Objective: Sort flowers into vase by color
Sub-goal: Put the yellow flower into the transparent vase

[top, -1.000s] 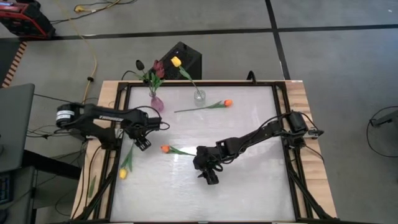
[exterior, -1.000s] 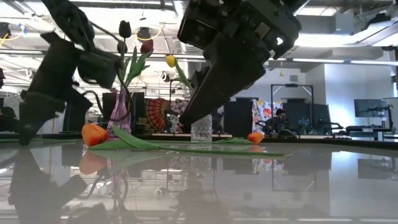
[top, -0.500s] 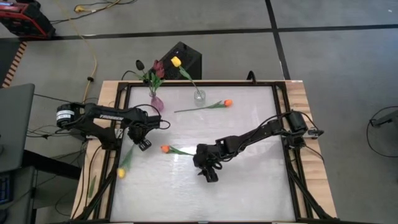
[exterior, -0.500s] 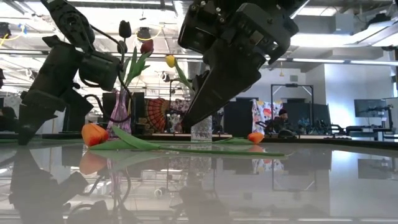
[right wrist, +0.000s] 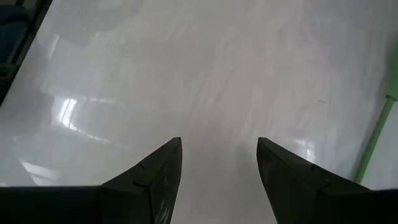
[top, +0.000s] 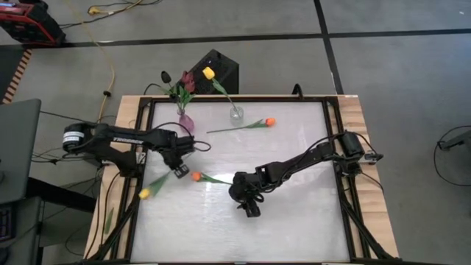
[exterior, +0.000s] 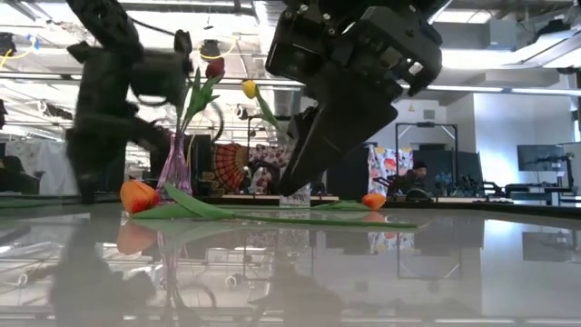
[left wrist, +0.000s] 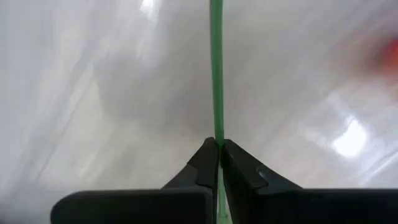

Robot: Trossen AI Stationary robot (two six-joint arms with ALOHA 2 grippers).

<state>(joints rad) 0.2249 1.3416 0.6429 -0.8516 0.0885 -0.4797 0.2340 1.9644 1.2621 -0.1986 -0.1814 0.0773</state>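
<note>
A yellow tulip (top: 145,193) lies slanting at the table's left edge, and my left gripper (top: 179,171) is shut on its green stem. An orange tulip (top: 196,176) lies flat on the table just right of that gripper. A second orange tulip (top: 269,121) lies near the far edge. A pink vase (top: 185,122) holds dark and maroon tulips. Beside it, a clear vase (top: 235,114) holds a yellow tulip (top: 208,72). My right gripper (top: 250,209) hangs open over the middle of the table with nothing between its fingers. My left gripper pinches the yellow tulip's thin stem (left wrist: 216,121) between its two fingertips, around the stem's middle. The fingers point down from above and cross the stem. The stem runs out from them toward the head (top: 145,193) at the left rail; whether the head is lifted clear, I cannot tell.
A black frame rail (top: 140,147) and wooden border run round the white tabletop. The two vases stand close together at the far left. Bare tabletop lies on the near half and to the right (top: 294,213). A black box (top: 217,68) sits on the floor beyond the far edge.
My left gripper has shut on the yellow tulip's stem and shifted toward the table's right edge, nearer the orange tulip. The stem's held part has gone with it, so the tulip has swung from nearly along the left rail to a slant. Its head has moved slightly toward the far edge.
</note>
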